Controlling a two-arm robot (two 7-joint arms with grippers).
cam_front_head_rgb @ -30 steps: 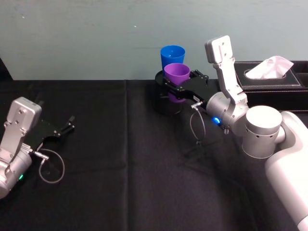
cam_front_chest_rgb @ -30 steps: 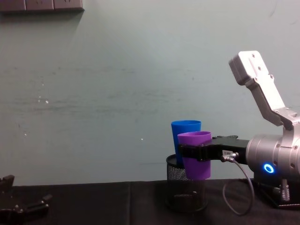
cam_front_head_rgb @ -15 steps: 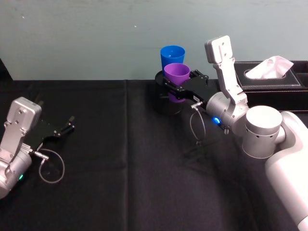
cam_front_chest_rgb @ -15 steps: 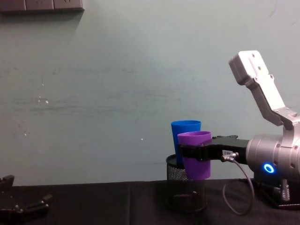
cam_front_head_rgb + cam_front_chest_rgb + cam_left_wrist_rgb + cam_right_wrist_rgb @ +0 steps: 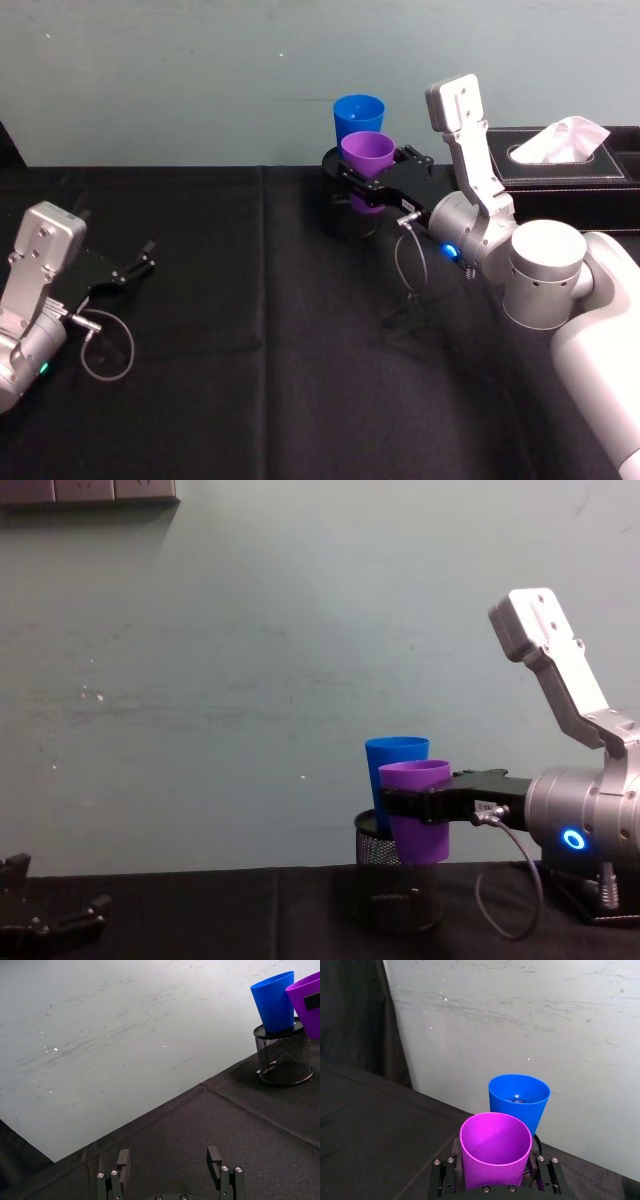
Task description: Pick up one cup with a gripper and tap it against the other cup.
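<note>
A counter [image 5: 250, 400] draped in black cloth fills the near part of the scene and runs back to a pale green wall [image 5: 250, 680]. The right arm [image 5: 545, 275], white and silver with a blue ring glowing on its wrist, reaches from the near right toward the far middle of the counter. A black tissue box [image 5: 600, 185] with a white tissue poking out sits at the far right, just behind that arm. The left arm [image 5: 35, 290] lies low at the near left edge, well apart from the cups, and its left hand [image 5: 168, 1162] hangs above the cloth with its two fingers spread wide and nothing between them. At the far middle, close to the wall, stands a black mesh pen holder [image 5: 284, 1060], upright on the cloth. The blue cup [image 5: 519, 1100] sits upright on top of that holder, its rim well above the mesh. The right hand [image 5: 415, 805] is clamped around the purple cup [image 5: 495, 1152], its black fingers pressing on either side of the cup's middle, and holds it upright and lifted off the counter. The purple cup hangs on the near side of the blue cup, just beside it, with its rim a little lower than the blue one's; whether the two walls touch cannot be told.
</note>
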